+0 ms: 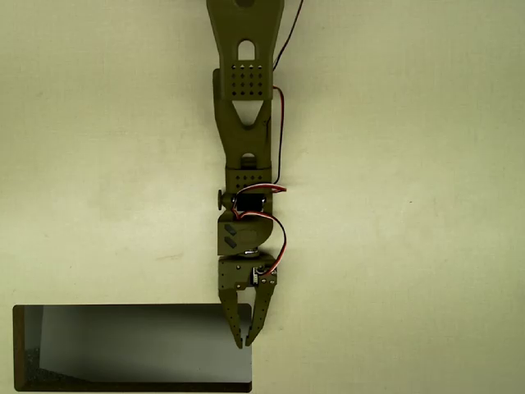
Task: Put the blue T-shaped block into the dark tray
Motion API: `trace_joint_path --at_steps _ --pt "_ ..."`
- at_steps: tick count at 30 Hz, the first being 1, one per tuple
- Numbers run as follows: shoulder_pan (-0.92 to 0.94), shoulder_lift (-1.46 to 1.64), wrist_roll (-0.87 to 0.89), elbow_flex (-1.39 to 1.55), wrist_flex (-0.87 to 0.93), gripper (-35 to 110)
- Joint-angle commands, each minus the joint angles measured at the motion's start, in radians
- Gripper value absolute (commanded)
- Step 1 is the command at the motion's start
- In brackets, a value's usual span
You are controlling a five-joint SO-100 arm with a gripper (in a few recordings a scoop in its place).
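Observation:
My olive-green arm reaches down the middle of the overhead view from the top edge. Its gripper [244, 340] hangs over the right end of the dark tray [20, 349], close to the tray's top right corner. The two fingers converge until their tips meet, so the gripper looks shut, and no blue shows between them. The tray is a shallow black-rimmed rectangle with a glossy dark grey inside, lying at the bottom left and just inside the lower edge. The blue T-shaped block is out of view, and nothing blue lies in the tray or on the table.
A plain cream tabletop [410, 205] spreads to the left and right of the arm. Red and black wires [281, 139] run along the arm's right side.

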Motion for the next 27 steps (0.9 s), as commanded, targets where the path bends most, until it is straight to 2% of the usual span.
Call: trace_joint_path --at_steps 1,27 --pt "-0.017 0.0 -0.028 0.023 -0.091 0" --pt "-0.014 0.0 -0.035 0.023 -0.091 0"
